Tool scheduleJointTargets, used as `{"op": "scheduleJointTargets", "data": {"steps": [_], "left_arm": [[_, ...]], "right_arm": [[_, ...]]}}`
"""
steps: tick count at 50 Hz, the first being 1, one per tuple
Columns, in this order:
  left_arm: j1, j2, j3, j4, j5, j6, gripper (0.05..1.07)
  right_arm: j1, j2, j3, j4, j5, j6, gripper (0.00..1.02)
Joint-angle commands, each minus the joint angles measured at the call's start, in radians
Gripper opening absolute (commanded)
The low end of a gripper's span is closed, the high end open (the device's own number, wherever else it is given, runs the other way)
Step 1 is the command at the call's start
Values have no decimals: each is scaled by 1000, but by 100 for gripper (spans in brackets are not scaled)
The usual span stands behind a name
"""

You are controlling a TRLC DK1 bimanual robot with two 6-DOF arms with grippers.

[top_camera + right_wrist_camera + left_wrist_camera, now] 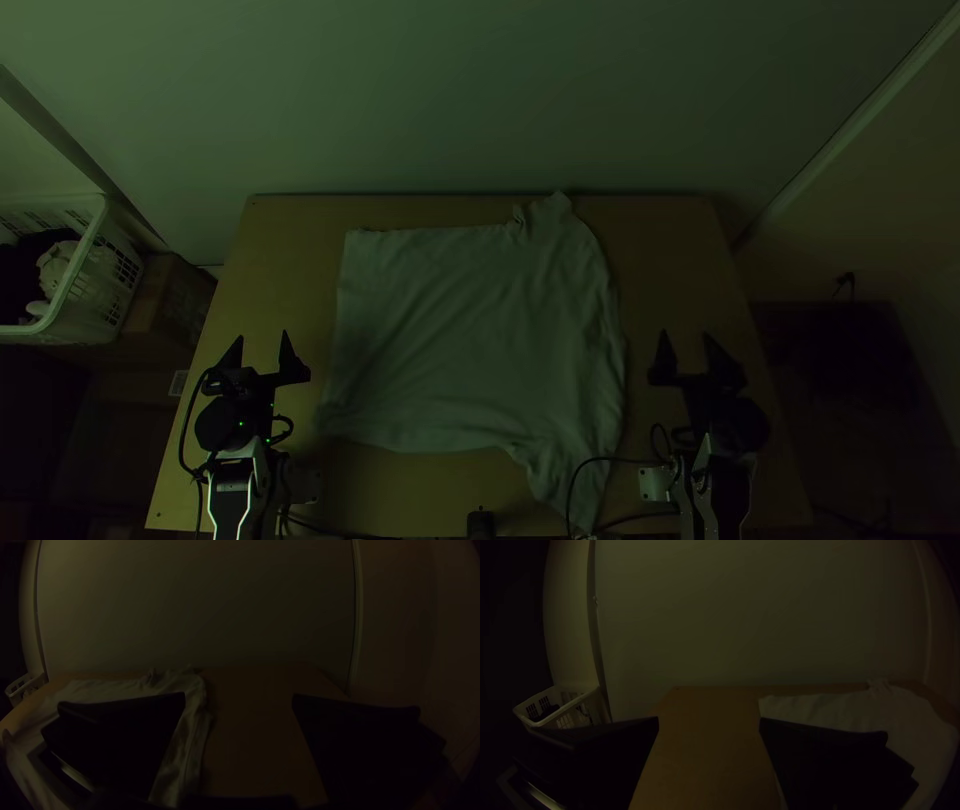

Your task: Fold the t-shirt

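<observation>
The t-shirt [470, 340] is spread out on the table [285, 260], between the left gripper [262, 336] and the right gripper [686, 335]. Their fingers are set wide apart, with nothing held. For a neat fold, its sleeves [550, 470] should be pinched softly and laid in slowly.

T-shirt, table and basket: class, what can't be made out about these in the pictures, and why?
- T-shirt's underside: top view, face down against the table.
- Near sleeve's tip: top view, crossed by a cable at the bottom edge.
- Laundry basket's far side: top view, cut off by the left edge.
- Dark contents: top view, too dim to identify.
- Part of the T-shirt: right wrist view, behind the right end effector.
</observation>
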State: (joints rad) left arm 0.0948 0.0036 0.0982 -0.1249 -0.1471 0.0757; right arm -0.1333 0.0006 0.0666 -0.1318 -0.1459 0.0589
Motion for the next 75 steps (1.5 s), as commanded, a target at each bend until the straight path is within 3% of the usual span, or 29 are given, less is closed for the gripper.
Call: {"op": "scheduleJointTargets", "data": {"steps": [1,24,42,75], "left_arm": [[2,-7,-46,-21,4,-14,102],[0,-7,-41,-9,1,-56,102],[2,53,98,142,0,13,102],[-52,645,598,168,9,7,102]], "right_arm": [[3,-4,-8,-20,2,15,98],[21,-5,7,29,14,47,98],[11,19,110,337,23,70,98],[18,595,650,370,25,96,98]]}}
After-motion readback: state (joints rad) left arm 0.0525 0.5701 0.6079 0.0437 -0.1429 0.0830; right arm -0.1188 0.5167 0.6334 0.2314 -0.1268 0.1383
